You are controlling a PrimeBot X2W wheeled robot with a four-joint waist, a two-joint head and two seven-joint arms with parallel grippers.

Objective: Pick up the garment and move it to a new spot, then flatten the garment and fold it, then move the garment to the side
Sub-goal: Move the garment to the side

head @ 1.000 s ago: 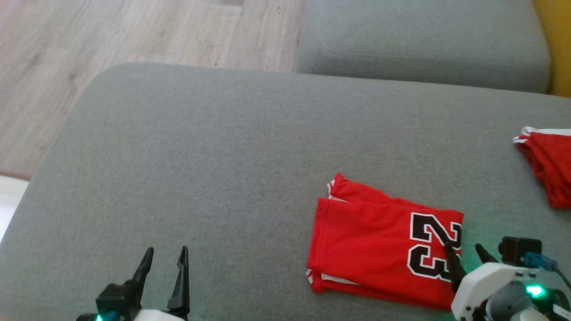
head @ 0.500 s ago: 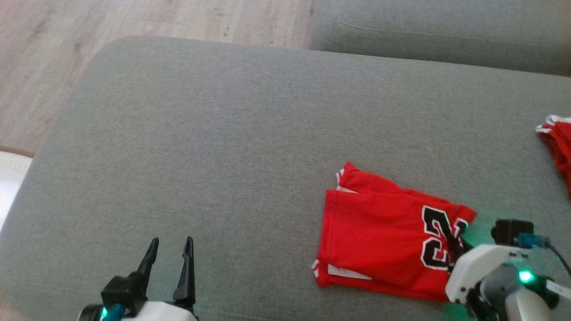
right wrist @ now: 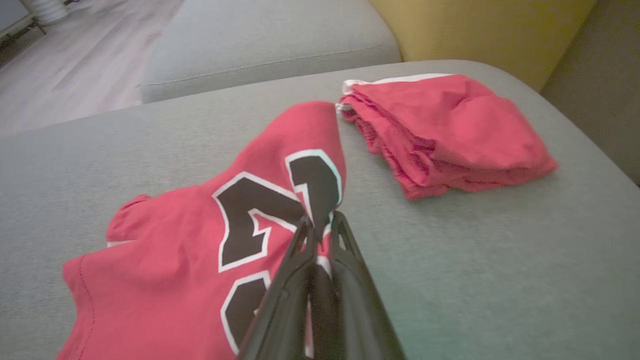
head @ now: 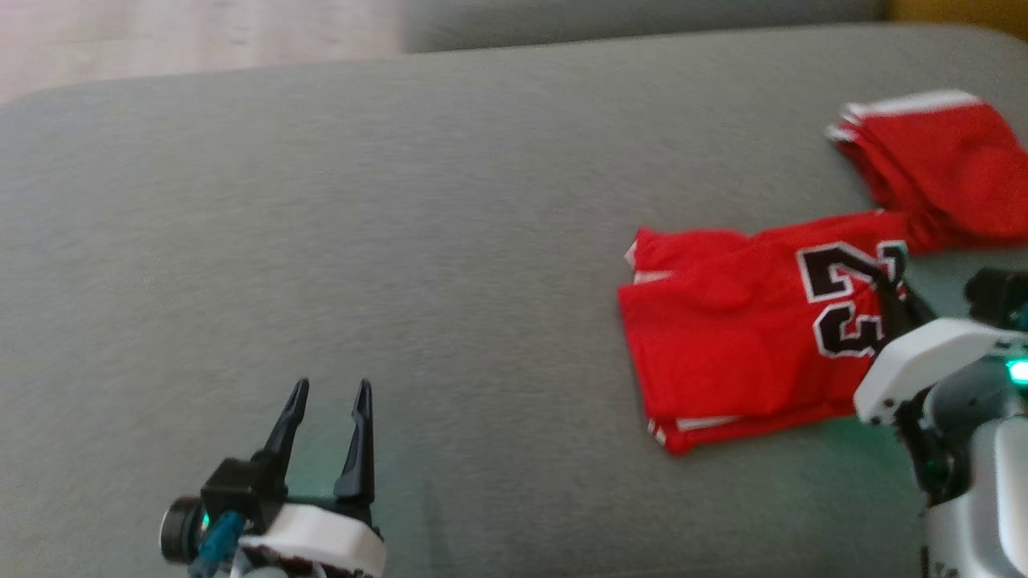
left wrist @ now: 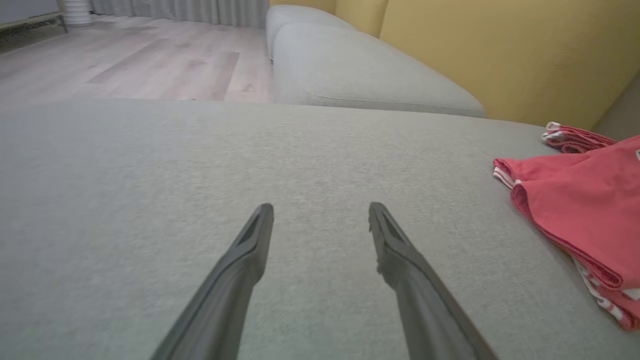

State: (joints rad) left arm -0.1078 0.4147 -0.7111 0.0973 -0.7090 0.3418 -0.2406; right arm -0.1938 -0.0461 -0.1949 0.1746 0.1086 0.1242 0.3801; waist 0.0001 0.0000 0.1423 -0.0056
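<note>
The right hand (head: 887, 281), at the right edge of the head view, is clenched on the red garment (head: 723, 345): its two dark fingers (right wrist: 300, 260) are pressed together on the fabric at the edge that carries the black, white-outlined numerals. In the right wrist view the right hand (right wrist: 320, 220) rises from the bottom centre, and the pinched fabric of the garment (right wrist: 175, 250) stands up in a ridge that runs from the fingertips toward the upper centre of the frame. The rest of the garment lies folded on the grey cushion (head: 401, 241), right of centre in the head view, with white trim showing along its left and lower edges. A stack of folded red garments (head: 940, 160) sits in the upper right of the head view; the gripped corner of the garment lies just beside it, and contact cannot be confirmed. In the right wrist view the stack (right wrist: 440, 130) lies to the right of the raised ridge. The left hand (head: 331, 389), at the lower left of the head view, is released, fingers spread and pointing up the frame over bare cushion, well apart from the garment. In the left wrist view the left hand (left wrist: 320, 210) holds nothing, and the garment (left wrist: 585, 200) appears at the right edge. A second grey cushion (left wrist: 360, 75), a yellow backrest (left wrist: 500, 50) and a wood floor (left wrist: 125, 65) occupy the top of that frame.
</note>
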